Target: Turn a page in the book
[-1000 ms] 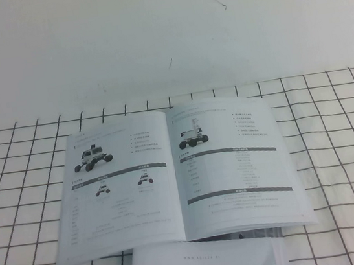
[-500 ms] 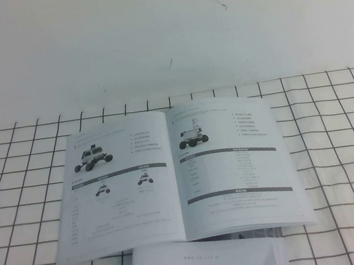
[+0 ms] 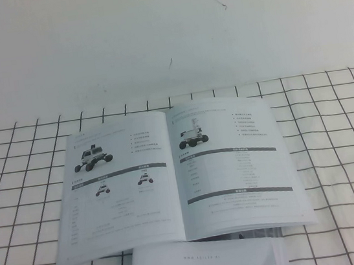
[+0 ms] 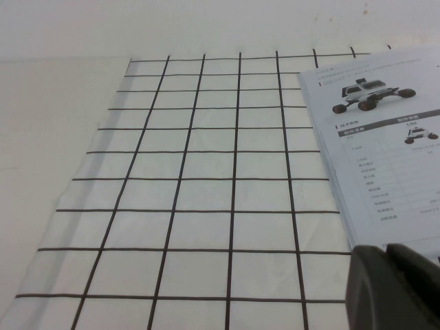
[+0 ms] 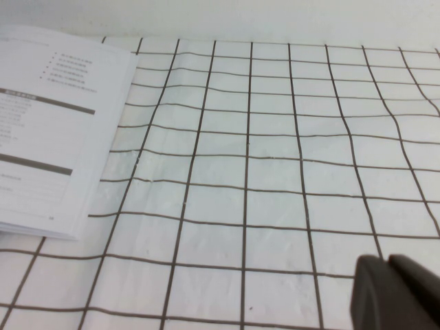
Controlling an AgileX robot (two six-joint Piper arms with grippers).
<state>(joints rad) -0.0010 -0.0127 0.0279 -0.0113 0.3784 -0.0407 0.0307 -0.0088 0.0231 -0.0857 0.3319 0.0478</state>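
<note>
- Book (image 3: 176, 178) is lying open and flat on the white cloth with the black grid (image 3: 336, 151), roughly mid-table in the high view, its far edge near where the cloth ends.
- Right-hand page (image 3: 234, 167) has a rover photo up top, a bullet list beside it and two dark grey bars below; it lies flat, not lifted anywhere I can see.
- Left-hand page (image 3: 115, 186) shows one big rover and two small ones under a grey bar.
- A plain white booklet (image 3: 206, 258) with one line of tiny text pokes out from under the book's near edge.
- Neither arm shows in the high view.
- Left gripper (image 4: 395, 289) only shows as a dark blob in its own wrist view, hovering over the cloth just beside the book's left page corner. Fingers look pressed together with just a thin seam.
- Right gripper (image 5: 399, 292) is the same deal: dark tip over bare grid cloth, well apart from the book's right page edge (image 5: 62, 130), fingers together.
</note>
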